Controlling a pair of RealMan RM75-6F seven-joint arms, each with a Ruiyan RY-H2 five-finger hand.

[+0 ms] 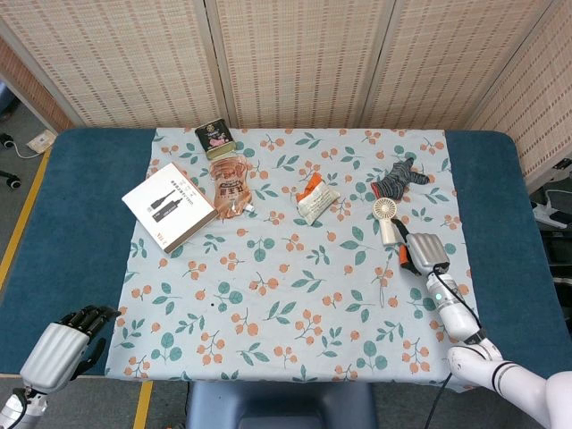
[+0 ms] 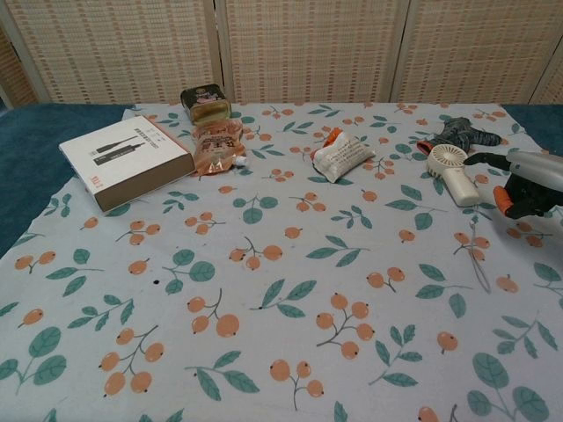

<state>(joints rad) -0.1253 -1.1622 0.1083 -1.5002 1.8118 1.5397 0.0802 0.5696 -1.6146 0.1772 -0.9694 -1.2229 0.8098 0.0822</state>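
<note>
1. The left hand (image 1: 61, 347) hung off the near left corner of the table (image 1: 76, 232), over the blue edge beyond the floral cloth (image 1: 286, 295). Its dark fingers (image 1: 88, 315) were curled inward on nothing, and no object lay near it.

2. The right hand (image 1: 420, 252) stood over the cloth near the right edge of the table, just beside the handle end of the small white hand fan (image 1: 386, 218). In the chest view one finger was stretched toward the fan and the others were bent under the palm. Nothing was held. Whether a fingertip touched the handle could not be told.

3. The fan lay flat on the cloth, right of centre, with its round head pointing to the far edge. In my judgement it had not been gripped or lifted: the approach was made, and the grasp and all after it were left to do.

4. A dark striped sock (image 1: 398, 179) lay just beyond the fan, toward the far right corner.

5. A white and orange packet (image 1: 316, 200) lay near the middle of the far half.

6. An orange pouch (image 1: 231, 186) and a white box (image 1: 169, 206) lay on the far left part; a small tin (image 1: 214, 139) stood at the far edge.
</note>
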